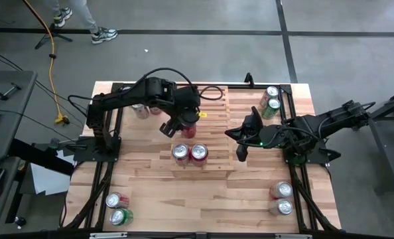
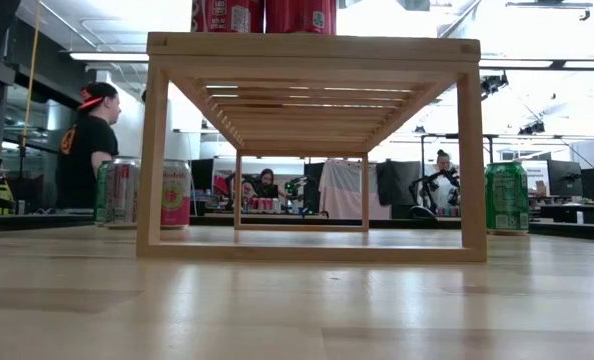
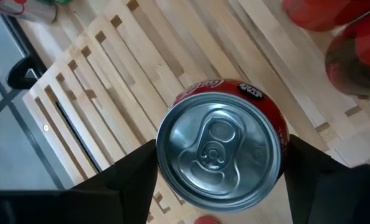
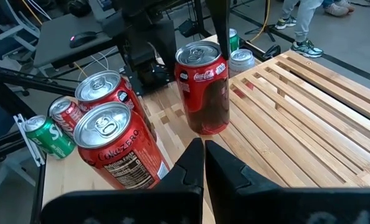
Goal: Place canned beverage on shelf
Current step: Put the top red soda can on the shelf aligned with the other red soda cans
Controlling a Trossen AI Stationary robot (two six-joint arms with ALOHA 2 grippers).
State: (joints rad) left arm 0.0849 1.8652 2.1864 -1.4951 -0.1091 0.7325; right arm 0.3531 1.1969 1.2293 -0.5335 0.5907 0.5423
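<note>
While my left claw [image 1: 187, 124] clamps the red can [image 3: 221, 148] over the shelf [image 1: 213, 106] beside two placed cans [image 1: 190, 153], right claw [image 4: 203, 163] shut nearby, I judge lowering it upright comes next.

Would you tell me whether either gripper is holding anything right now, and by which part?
The left gripper holds a red cola can by its sides near the top, upright above the shelf. The right gripper is shut and empty.
</note>
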